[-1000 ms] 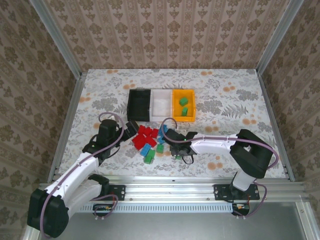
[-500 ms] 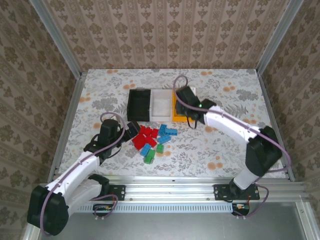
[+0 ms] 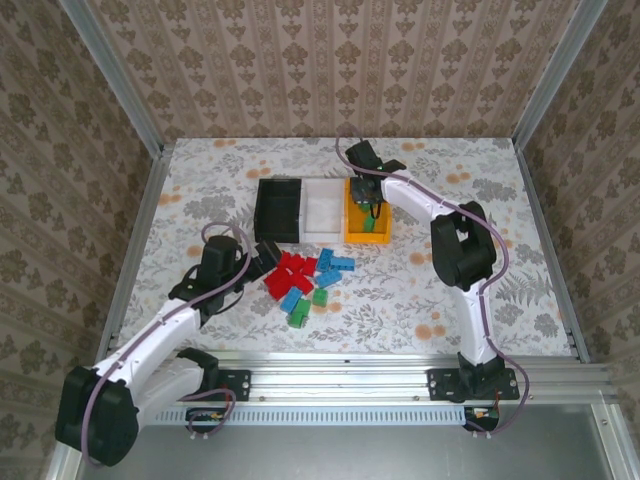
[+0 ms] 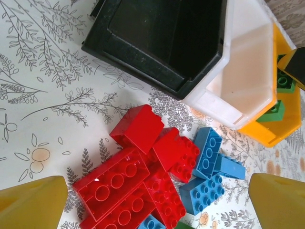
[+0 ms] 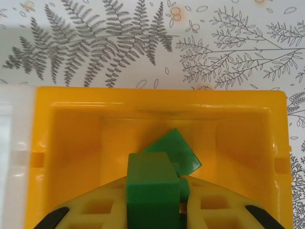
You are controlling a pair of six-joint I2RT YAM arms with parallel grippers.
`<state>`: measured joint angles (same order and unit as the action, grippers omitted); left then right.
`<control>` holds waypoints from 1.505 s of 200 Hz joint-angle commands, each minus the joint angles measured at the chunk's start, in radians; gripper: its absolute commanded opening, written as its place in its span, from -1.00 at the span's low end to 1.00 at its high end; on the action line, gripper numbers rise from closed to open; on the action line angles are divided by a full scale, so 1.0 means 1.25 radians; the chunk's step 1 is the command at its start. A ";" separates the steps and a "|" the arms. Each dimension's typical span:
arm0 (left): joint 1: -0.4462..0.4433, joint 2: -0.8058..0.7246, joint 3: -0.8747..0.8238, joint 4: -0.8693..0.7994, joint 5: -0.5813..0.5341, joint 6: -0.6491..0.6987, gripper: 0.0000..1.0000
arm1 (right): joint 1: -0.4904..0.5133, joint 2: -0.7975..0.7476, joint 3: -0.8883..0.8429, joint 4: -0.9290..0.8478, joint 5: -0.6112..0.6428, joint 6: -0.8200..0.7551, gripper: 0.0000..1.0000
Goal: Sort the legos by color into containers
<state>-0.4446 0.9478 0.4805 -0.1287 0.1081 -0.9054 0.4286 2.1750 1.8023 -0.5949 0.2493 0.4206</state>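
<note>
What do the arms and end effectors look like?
Left arm and right arm: white links, black joints and bases, and a mauve cable looped along each. Left end effector has plain yellow fingers. Right end effector has paler yellow fingers with lattice cut-outs.

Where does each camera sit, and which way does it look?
Top external: above, behind bases, looking down on the table; left arm, right arm show.
Left wrist: looks down at red legos and black bin; yellow fingertips show.
Right wrist: looks down into orange bin; its claw holds a green lego.
Shared: both wrist views show the orange bin.
</note>
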 commanded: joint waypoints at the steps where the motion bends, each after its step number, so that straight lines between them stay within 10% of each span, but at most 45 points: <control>1: -0.003 0.021 0.023 0.001 -0.001 0.002 0.98 | -0.008 0.017 0.021 -0.042 -0.025 -0.016 -0.48; 74: -0.004 0.003 0.056 -0.041 -0.019 0.048 1.00 | 0.025 -0.151 -0.067 -0.030 -0.005 -0.021 -0.05; 134: 0.040 -0.145 -0.020 -0.074 -0.096 0.045 1.00 | 0.305 -0.470 -0.473 0.085 0.107 0.209 0.11; 193: 0.071 -0.181 -0.071 -0.070 -0.072 -0.002 1.00 | 0.456 -0.332 -0.523 0.154 0.011 0.370 0.26; 301: 0.072 -0.155 -0.072 -0.052 -0.055 -0.005 1.00 | 0.483 -0.223 -0.492 0.144 0.023 0.387 0.31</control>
<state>-0.3637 0.7403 0.3920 -0.1974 0.0261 -0.8986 1.0245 1.8931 1.1816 -0.3683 0.2474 0.8944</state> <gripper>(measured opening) 0.997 0.656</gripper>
